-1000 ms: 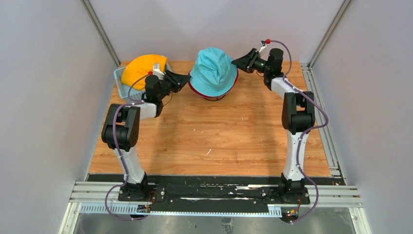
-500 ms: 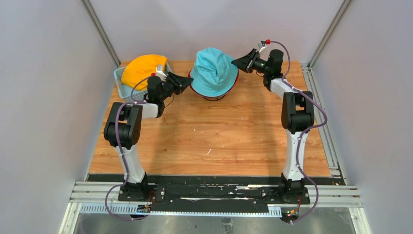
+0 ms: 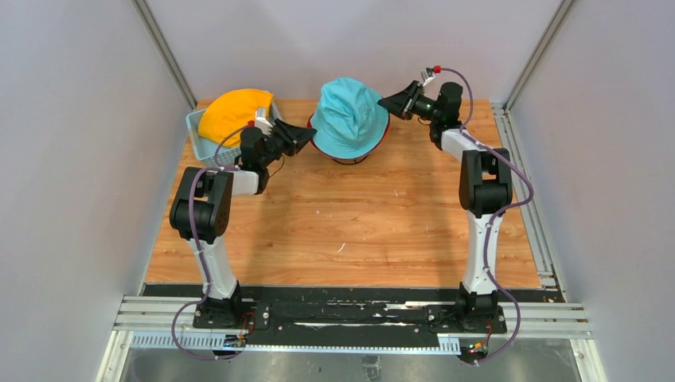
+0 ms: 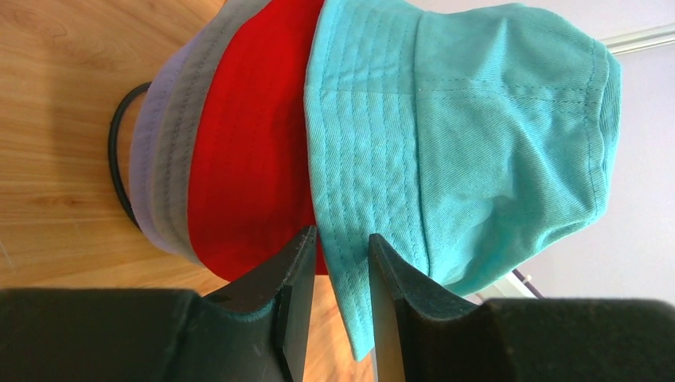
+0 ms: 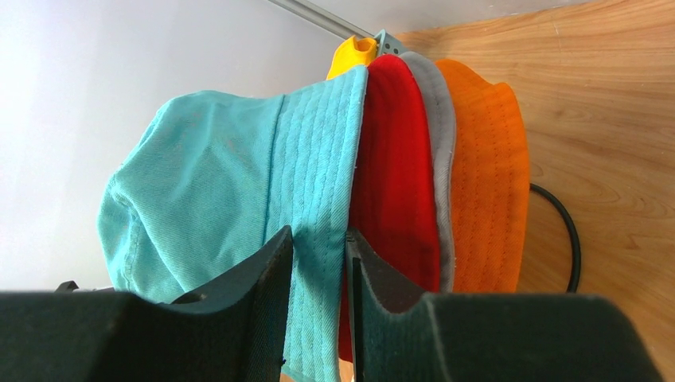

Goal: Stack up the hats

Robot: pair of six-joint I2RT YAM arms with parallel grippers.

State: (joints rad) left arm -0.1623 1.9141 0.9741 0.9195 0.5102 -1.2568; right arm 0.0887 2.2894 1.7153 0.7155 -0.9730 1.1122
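At the far left of the desk (image 3: 358, 223), a yellow hat (image 3: 231, 113) is seen lying in a light blue basket (image 3: 193, 127), well apart from the pile and not yet added to it. Just to the right of the basket, the left hand (image 4: 341, 237) is part open around the brim of the teal hat (image 4: 470, 135), and the narrow gap between its two fingers is filled with teal fabric. The teal hat is seated on top of the pile at the far middle of the desk, directly over a red hat (image 4: 247, 143). Beneath these, a grey hat (image 5: 436, 159), a lavender hat (image 4: 147, 159) and an orange hat (image 5: 485, 175) are shown by their brims, and the ring of a black wire stand (image 4: 118, 167) is glimpsed at the bottom. Further right, the right hand (image 5: 318, 232) is closing on the opposite side of the same teal brim. The hats are judged to be light, soft and floppy, so nothing is likely to break, but the cloth can be expected to fold and drag on the hat below. The stitched brim is judged the best place for a hold, taken on two opposite sides as here, so that the crown can be kept open and settled evenly. The yellow hat would best be taken by its brim as well.
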